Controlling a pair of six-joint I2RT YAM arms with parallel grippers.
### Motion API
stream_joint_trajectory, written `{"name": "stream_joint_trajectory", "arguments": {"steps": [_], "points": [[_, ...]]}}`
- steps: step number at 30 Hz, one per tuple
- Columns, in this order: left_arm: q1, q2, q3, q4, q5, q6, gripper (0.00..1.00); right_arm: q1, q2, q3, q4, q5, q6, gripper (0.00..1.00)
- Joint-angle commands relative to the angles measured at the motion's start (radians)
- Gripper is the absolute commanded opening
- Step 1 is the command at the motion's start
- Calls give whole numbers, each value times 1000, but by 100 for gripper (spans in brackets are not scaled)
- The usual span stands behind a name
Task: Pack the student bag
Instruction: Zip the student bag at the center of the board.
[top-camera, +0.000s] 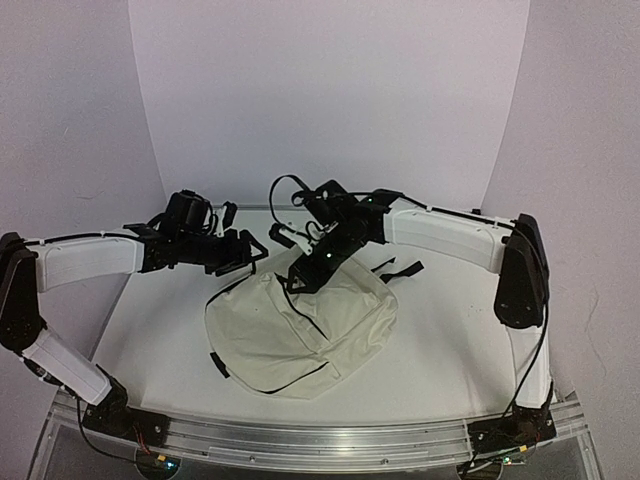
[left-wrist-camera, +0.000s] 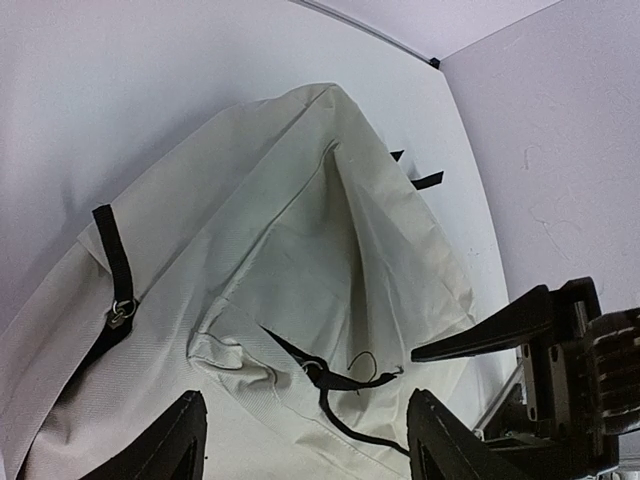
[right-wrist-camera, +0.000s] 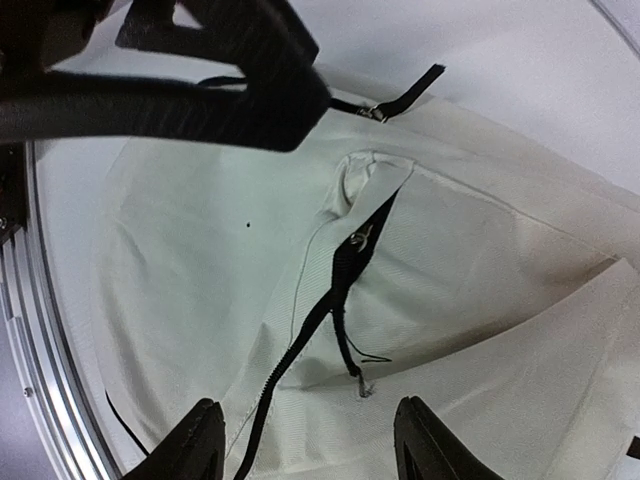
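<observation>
The cream student bag (top-camera: 300, 335) lies slumped on the white table (top-camera: 440, 340), and I take it as my landmark for everything here. My right gripper (top-camera: 305, 275) hangs just over the bag's far edge, fingers spread apart with nothing between them; in my right wrist view the fingertips (right-wrist-camera: 205, 440) frame the dark zipper line (right-wrist-camera: 330, 310) and its small metal pull (right-wrist-camera: 360, 238). I judge I am held there because that zipper is the way into the bag.

My left gripper (top-camera: 245, 255) sits off the bag's far-left corner, above the table and not touching the cloth. Its fingers (left-wrist-camera: 170, 440) are also apart and empty, looking down over the creased fabric, a black strap with a ring (left-wrist-camera: 120, 290) on the bag's left side, and a loose black cord (left-wrist-camera: 345, 385) near the middle. That stance would suit steadying the cloth while the other hand works the pull.

I see no books or other items on the table beside the bag. The zipper looks mostly shut, though the folds hide part of it. This fits either a bag waiting to be opened and filled, or one filled and zipped.
</observation>
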Motion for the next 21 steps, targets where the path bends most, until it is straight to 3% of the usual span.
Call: {"name": "stream_joint_trajectory", "arguments": {"steps": [1, 15, 18, 21], "points": [[7, -17, 7, -19, -18, 8, 71, 5, 52, 67, -26, 18, -6, 55], [20, 40, 27, -38, -13, 19, 74, 6, 130, 157, -29, 19, 11, 42], [29, 40, 25, -42, -14, 15, 75, 5, 135, 158, -34, 16, 9, 36], [33, 53, 24, -31, 29, 28, 77, 6, 138, 152, -44, 14, 4, 19]]}}
